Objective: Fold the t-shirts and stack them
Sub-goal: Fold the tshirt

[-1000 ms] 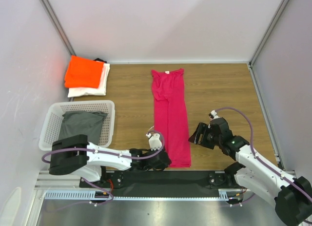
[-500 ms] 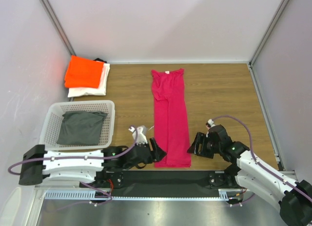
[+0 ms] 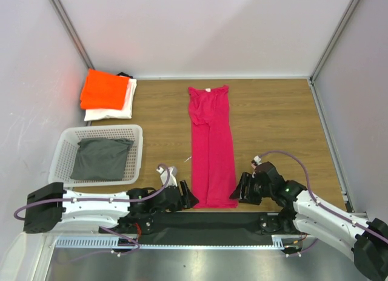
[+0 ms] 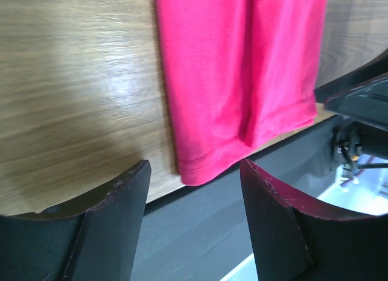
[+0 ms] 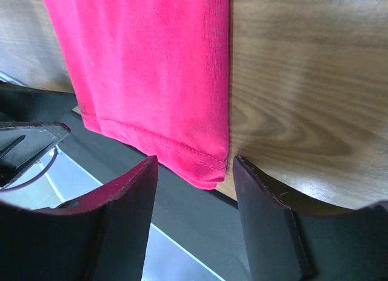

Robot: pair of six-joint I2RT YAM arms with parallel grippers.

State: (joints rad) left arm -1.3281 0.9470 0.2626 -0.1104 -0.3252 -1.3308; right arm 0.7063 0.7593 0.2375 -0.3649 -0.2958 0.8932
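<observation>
The left gripper [image 3: 185, 196] now sits low at the near edge of the wooden table [image 3: 279, 123], its dark fingers [image 4: 109, 220] spread apart and empty. A second ago it was pressed shut over the near left corner of the hem; it has since let go and backed off to the left, so it lies just beside that corner. The right gripper [image 3: 240, 189] has come down from beside the cloth's right edge to the near right corner. Its fingers [image 5: 267, 220] stand apart on either side of the corner tip without pinching it. Between the two lies the magenta-pink soft cloth t-shirt [image 3: 211, 144], where it was before: a long narrow strip down the middle of the table, sides folded inward with an overlap line along its length, collar at the far end, stitched hem nearest the arms. The hem corners lie roughly flush with the table edge. At the far left corner a folded bright orange t-shirt [image 3: 104, 90] rests on a folded white t-shirt [image 3: 118, 111], unmoved. Nearer, a white plastic lattice basket [image 3: 60, 153] holds a grey cloth [image 3: 102, 158].
</observation>
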